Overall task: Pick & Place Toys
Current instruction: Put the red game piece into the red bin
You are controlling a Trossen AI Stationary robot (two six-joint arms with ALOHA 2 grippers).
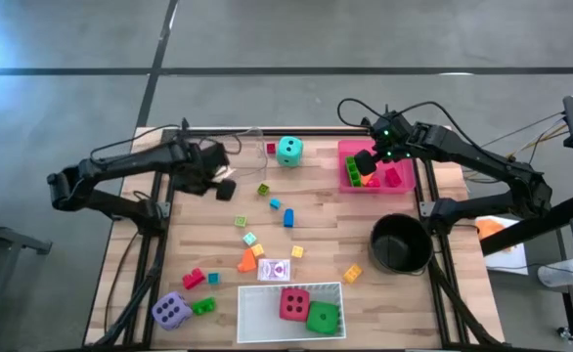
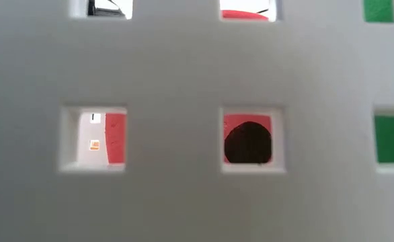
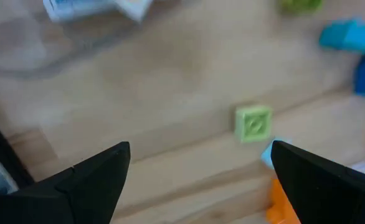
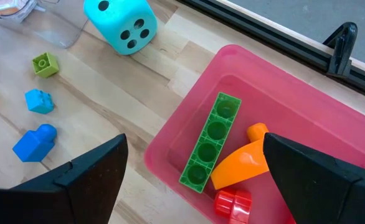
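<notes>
We judged the blocks (image 1: 288,217) near the pink tray (image 1: 404,183) light, hard, side-grippable; left gripper (image 3: 198,171) and right gripper (image 4: 195,171) both gaped empty.

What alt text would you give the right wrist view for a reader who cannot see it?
The open right gripper hovers over a pink tray that holds a long green block, an orange piece and a red block. On the wooden table beyond lie a teal die, two blue blocks and a light green block.
</notes>
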